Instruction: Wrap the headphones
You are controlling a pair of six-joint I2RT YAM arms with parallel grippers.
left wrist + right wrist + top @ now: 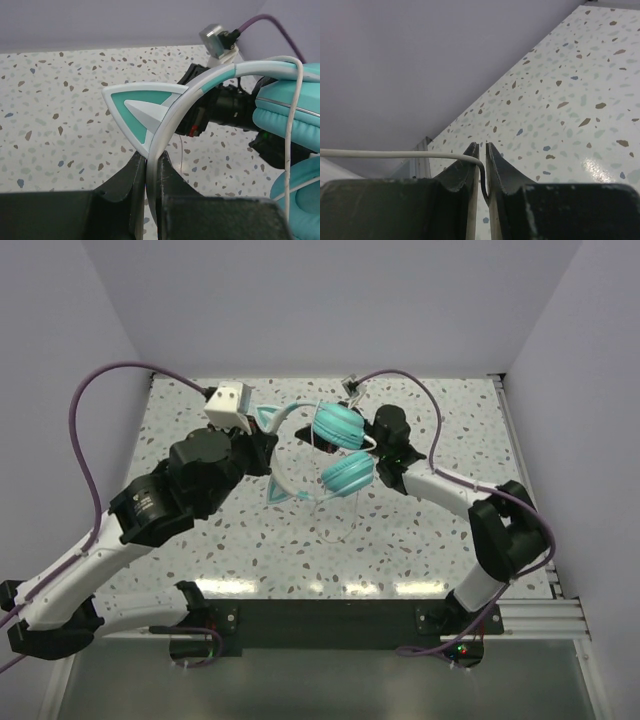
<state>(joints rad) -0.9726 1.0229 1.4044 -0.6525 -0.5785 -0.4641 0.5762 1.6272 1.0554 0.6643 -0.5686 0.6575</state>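
Note:
The turquoise headphones are held up over the middle of the table, with their two teal earcups (337, 425) (347, 474) stacked close together. My left gripper (266, 450) is shut on the pale headband (165, 127), just below its teal cat-ear piece (142, 107). My right gripper (368, 440) sits right beside the earcups. It is slightly open around the thin whitish cord (395, 154), which bends down between its fingers (470, 165). The cord also runs down in front of the earcups in the left wrist view (292, 125).
The speckled white table (250, 540) is closed in by lilac walls at the left, back and right. Purple arm cables (90, 430) (420, 390) loop above both arms. A metal rail (535, 615) runs along the right front edge.

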